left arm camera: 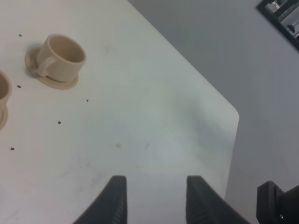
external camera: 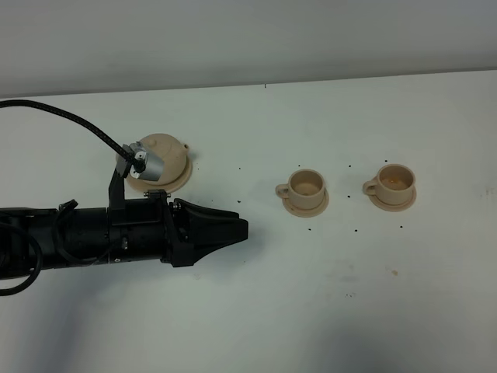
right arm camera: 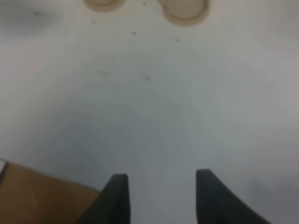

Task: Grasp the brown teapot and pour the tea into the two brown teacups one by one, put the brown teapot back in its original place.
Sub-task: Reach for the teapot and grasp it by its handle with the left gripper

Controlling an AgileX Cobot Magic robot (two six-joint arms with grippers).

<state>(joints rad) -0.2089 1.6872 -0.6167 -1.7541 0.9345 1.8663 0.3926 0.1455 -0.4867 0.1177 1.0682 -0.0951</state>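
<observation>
Currently, my left gripper (external camera: 239, 230) is empty with jaws apart, so I judge grasping pending: next, reach the brown teapot (external camera: 172, 158) at ten o'clock.

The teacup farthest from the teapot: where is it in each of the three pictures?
Exterior high: the far teacup stands right of centre, the rightmost thing on the table.
Left wrist: it is the cup shown whole.
Right wrist: blurred, cut by the frame edge, likely the larger tan shape.
Shared landmark: the neighbouring teacup, beside it in every view.
</observation>
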